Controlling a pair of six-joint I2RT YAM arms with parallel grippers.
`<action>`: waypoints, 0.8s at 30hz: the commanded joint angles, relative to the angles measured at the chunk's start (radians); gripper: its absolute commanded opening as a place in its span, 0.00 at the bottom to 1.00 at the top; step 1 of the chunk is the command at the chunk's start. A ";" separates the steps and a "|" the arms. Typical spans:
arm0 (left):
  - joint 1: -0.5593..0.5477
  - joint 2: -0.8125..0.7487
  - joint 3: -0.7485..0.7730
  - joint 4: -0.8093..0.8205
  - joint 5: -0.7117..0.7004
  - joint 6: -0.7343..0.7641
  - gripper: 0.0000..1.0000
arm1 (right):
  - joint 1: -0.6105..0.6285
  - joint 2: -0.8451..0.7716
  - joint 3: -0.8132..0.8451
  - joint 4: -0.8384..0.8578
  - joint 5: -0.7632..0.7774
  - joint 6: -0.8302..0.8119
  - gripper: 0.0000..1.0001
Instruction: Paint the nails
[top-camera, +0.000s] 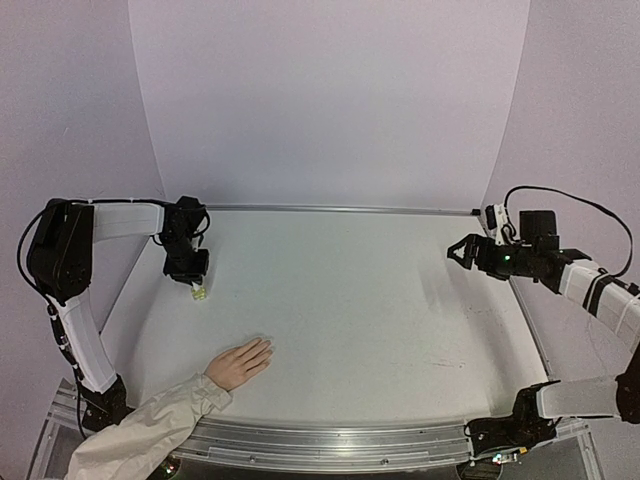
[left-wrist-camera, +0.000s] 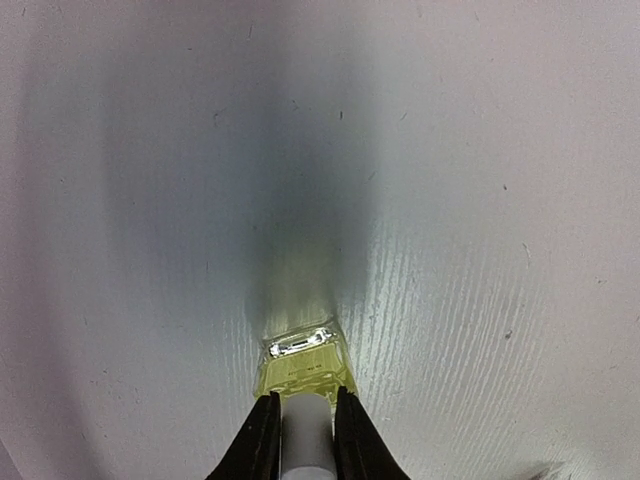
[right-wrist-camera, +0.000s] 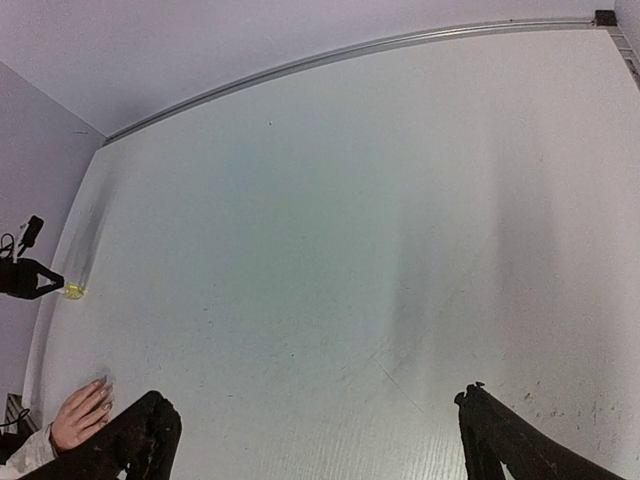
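Pinching white bottle cap (left-wrist-camera: 306, 440), left fingers (left-wrist-camera: 258, 445); right fingers (right-wrist-camera: 140, 440) spread wide.

The middle and far side of the bench (top-camera: 400, 300) gave me open passage. By its left edge the bottle (top-camera: 200, 293), clamped in the left pincer (left-wrist-camera: 306, 440), blocked the way. The hand (top-camera: 240, 363) lay across the near-left corner, and the right pincer (top-camera: 458, 252) hung spread at the right edge.
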 joint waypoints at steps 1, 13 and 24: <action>-0.008 -0.007 0.021 -0.018 -0.021 0.010 0.21 | 0.019 0.005 -0.002 0.026 0.011 0.002 0.98; -0.014 -0.006 0.013 -0.023 -0.032 0.016 0.26 | 0.056 0.022 0.004 0.031 0.024 0.004 0.98; -0.019 -0.012 0.015 -0.028 -0.032 0.020 0.08 | 0.097 0.053 0.018 0.031 0.054 -0.008 0.98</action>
